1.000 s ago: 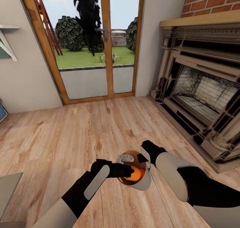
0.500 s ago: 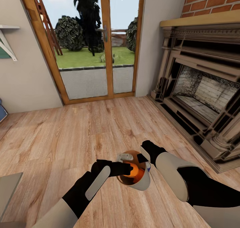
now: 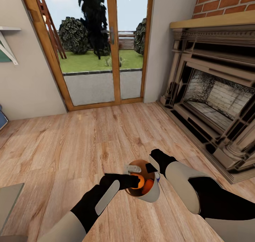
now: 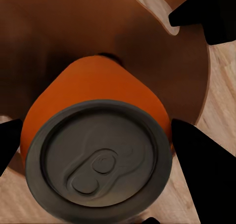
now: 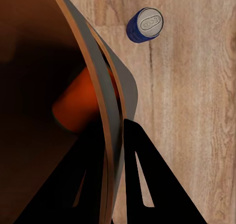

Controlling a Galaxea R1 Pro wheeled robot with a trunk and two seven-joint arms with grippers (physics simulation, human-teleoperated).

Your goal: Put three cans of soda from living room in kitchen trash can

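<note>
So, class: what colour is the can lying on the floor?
Dark blue with a silver top, clearest in the right wrist view.

The bin (image 3: pixel 151 196) is grey outside, tan-brown inside. Two cans in it are orange (image 3: pixel 140 181), one with a dark grey top (image 4: pixel 98 160). On the pale wood-grain floor (image 5: pixel 196 111) lies a blue can (image 5: pixel 144 24), silver-topped.

Two arms (image 3: pixel 88 206), matte black near the wrists, pale grey shells farther back; grey oblong panel on the left forearm; black tapered gripper fingers (image 4: pixel 196 160).
</note>
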